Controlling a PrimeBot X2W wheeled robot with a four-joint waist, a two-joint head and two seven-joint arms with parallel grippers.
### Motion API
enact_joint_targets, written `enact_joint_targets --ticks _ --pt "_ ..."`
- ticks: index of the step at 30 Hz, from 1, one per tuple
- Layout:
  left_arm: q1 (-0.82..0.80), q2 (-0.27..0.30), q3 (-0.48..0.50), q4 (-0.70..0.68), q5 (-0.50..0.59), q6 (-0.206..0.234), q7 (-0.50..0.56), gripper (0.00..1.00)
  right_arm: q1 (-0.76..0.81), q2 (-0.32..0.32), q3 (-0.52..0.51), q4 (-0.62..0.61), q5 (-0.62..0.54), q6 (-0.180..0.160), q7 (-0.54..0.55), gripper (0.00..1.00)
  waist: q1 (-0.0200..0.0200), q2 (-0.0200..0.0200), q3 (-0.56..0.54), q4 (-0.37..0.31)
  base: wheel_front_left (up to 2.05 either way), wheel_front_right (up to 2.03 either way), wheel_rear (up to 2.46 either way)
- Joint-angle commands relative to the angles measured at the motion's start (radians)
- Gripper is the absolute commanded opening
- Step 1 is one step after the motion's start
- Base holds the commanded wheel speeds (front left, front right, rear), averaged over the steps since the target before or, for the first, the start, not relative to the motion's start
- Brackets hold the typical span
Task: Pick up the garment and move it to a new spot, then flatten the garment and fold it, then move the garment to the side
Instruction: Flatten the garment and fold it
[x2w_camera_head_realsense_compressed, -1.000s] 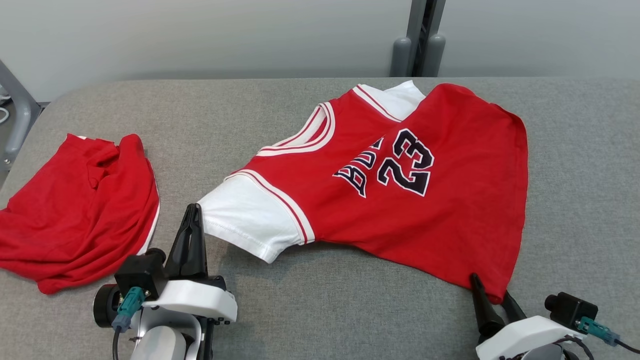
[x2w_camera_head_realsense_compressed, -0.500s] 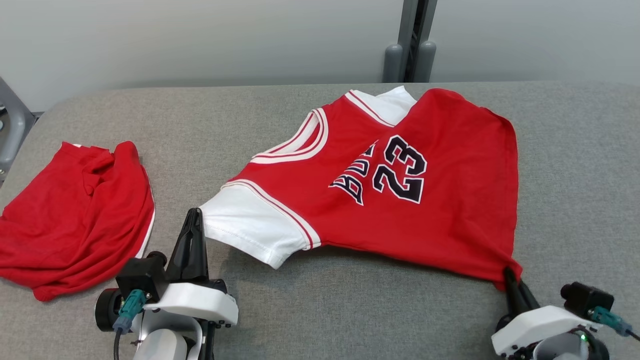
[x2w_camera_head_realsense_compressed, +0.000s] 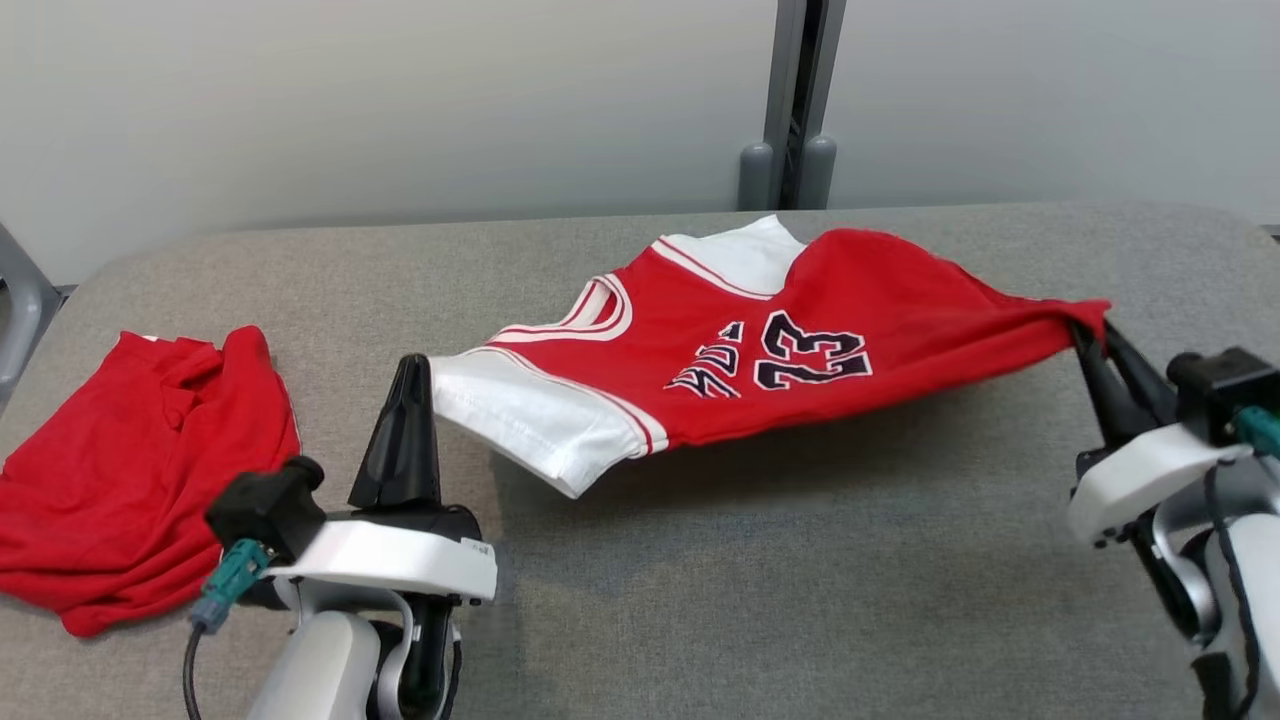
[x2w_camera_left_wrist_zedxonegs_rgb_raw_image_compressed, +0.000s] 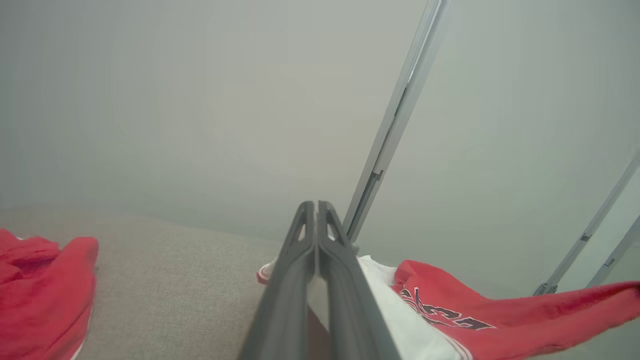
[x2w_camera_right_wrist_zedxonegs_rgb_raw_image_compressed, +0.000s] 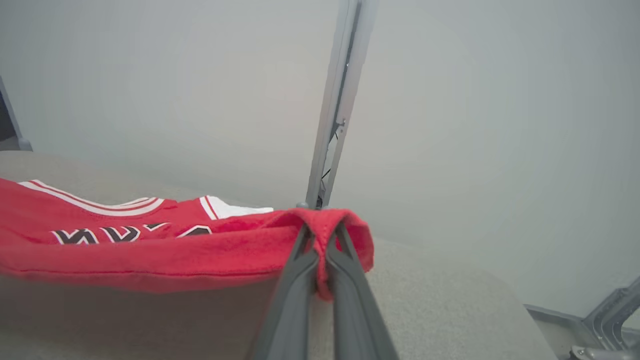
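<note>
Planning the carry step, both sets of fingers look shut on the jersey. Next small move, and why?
Probably lift both arms together a bit higher before travelling. The left fingers pinch the jersey by its white sleeve, the right fingers by a red hem corner. It hangs stretched between them, but its far side seems to touch the table, so it could drag.

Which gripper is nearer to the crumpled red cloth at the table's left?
Left. The left gripper is just beside the red cloth; the right gripper is far across, gripping the jersey.
</note>
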Motion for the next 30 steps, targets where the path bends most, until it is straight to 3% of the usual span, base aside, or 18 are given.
enact_joint_targets --ticks 1,6,11,18,24,30 --pt "-0.030 0.005 -0.001 -0.014 -0.026 -0.008 -0.003 0.00 -0.024 -0.030 0.009 -0.034 -0.006 -0.001 0.027 0.00 0.0000 -0.0001 -0.009 -0.006 0.00 0.00 0.00" --pt "-0.114 0.005 0.006 -0.078 -0.109 -0.008 0.022 0.00 -0.105 -0.122 0.055 -0.154 0.013 -0.001 0.122 0.00 0.0000 -0.0001 -0.033 -0.018 0.00 0.00 0.00" --pt "-0.215 0.005 0.037 -0.182 -0.191 0.027 0.096 0.00 -0.184 -0.211 0.112 -0.248 0.055 -0.001 0.216 0.00 0.0000 -0.0001 -0.042 -0.026 0.00 0.00 0.00" --pt "-0.392 0.005 0.078 -0.291 -0.286 0.093 0.258 0.00 -0.317 -0.286 0.151 -0.318 0.180 -0.001 0.331 0.00 0.0000 -0.0001 -0.004 -0.038 0.00 0.00 0.00" --pt "-0.627 0.026 0.117 -0.255 -0.333 0.154 0.386 0.00 -0.507 -0.323 0.191 -0.281 0.312 -0.001 0.410 0.00 0.0000 -0.0001 0.101 -0.049 0.00 0.00 0.00" --pt "-0.916 0.023 0.170 -0.081 -0.390 0.205 0.441 0.00 -0.771 -0.302 0.225 -0.127 0.416 -0.001 0.442 0.00 0.0000 -0.0001 0.265 -0.057 0.00 0.00 0.00"
